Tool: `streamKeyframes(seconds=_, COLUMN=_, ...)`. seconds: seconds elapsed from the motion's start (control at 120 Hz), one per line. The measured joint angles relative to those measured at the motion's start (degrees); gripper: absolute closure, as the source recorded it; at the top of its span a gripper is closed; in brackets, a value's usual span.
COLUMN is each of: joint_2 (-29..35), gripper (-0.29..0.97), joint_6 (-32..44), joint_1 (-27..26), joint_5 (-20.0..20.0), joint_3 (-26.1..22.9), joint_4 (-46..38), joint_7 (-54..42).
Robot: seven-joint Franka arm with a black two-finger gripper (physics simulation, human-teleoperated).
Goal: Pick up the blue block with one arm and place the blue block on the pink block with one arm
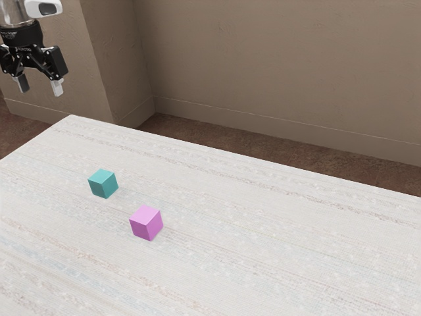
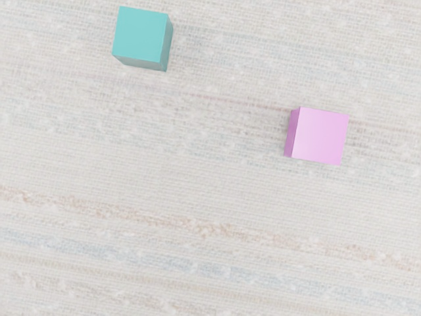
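The table [image 1: 276, 263] was a pale, streaky woven-looking surface in a plain beige room, and nearest the exterior camera on it sat the pink block [image 1: 146, 222], flat on one face. Just behind it, toward the exterior view's left, stood the blue block [image 1: 103, 183], really more teal than blue. It was near the pink one but clearly apart from it, with bare table between them. Both were upright and nothing crowded either one. Farther back and high above the table's far corner hung the gripper [image 1: 39, 86], its jaws spread and holding nothing, well away from both cubes. Behind it were the wall [image 1: 296, 59] and a strip of brown floor [image 1: 263, 141]. I judged the step in hand to be the approach to the blue block, with nothing of the task done yet. To do it well I would bring the hand straight over the cube and turn the wrist so the fingers faced two opposite flat sides, since in the wrist view it lay slightly skewed. I would then descend vertically with the jaws wide, keeping clear of the pink block, and close low on the sides.
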State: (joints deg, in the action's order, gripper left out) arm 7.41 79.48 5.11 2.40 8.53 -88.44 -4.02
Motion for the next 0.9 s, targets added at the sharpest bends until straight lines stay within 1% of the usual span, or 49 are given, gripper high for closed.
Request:
streamKeyframes(seconds=0.267, joint_2=0.13, gripper=0.00, joint_6=-0.04, joint_1=-0.01, joint_5=-0.04, joint_3=0.10, joint_4=0.29, joint_7=0.03)
streamKeyframes(seconds=0.333, joint_2=1.03, gripper=0.00, joint_6=-2.37, joint_1=-0.15, joint_5=0.14, joint_3=0.28, joint_4=11.14, joint_7=0.04)
streamKeyframes(seconds=0.392, joint_2=1.34, gripper=0.00, joint_6=-4.03, joint_1=-0.72, joint_5=1.09, joint_3=4.14, joint_4=14.88, joint_7=-0.36)
streamKeyframes(seconds=0.45, joint_2=1.32, gripper=0.00, joint_6=-3.47, joint_1=-0.22, joint_5=2.37, joint_3=10.46, joint_4=13.64, joint_7=-1.26)
streamKeyframes(seconds=0.483, joint_2=0.88, gripper=0.00, joint_6=-1.89, joint_1=0.35, joint_5=2.89, joint_3=13.27, joint_4=11.08, joint_7=-1.74)
streamKeyframes(seconds=0.525, joint_2=-1.23, gripper=0.00, joint_6=0.99, joint_1=0.88, joint_5=3.33, joint_3=15.71, joint_4=7.15, joint_7=-2.37)
streamKeyframes(seconds=0.583, joint_2=-5.77, gripper=0.00, joint_6=5.75, joint_1=1.03, joint_5=3.45, joint_3=18.05, joint_4=2.65, joint_7=-3.33)
streamKeyframes(seconds=0.633, joint_2=-10.47, gripper=0.00, joint_6=10.14, joint_1=1.02, joint_5=2.60, joint_3=19.92, joint_4=-0.51, joint_7=-4.14)
streamKeyframes(seconds=0.683, joint_2=-14.34, gripper=0.00, joint_6=14.49, joint_1=1.19, joint_5=1.57, joint_3=20.79, joint_4=-3.27, joint_7=-5.01)
streamKeyframes(seconds=0.733, joint_2=-17.42, gripper=0.00, joint_6=18.91, joint_1=1.61, joint_5=-0.17, joint_3=21.12, joint_4=-5.47, joint_7=-5.91)
streamKeyframes(seconds=0.775, joint_2=-20.97, gripper=0.00, joint_6=22.44, joint_1=3.35, joint_5=-3.31, joint_3=21.20, joint_4=-6.30, joint_7=-6.95)
streamKeyframes(seconds=0.817, joint_2=-23.56, gripper=0.00, joint_6=25.43, joint_1=4.43, joint_5=-5.56, joint_3=21.14, joint_4=-6.68, joint_7=-8.06)
streamKeyframes(seconds=0.9, joint_2=-25.92, gripper=0.00, joint_6=30.13, joint_1=5.20, joint_5=-8.70, joint_3=20.15, joint_4=-7.73, joint_7=-11.50)
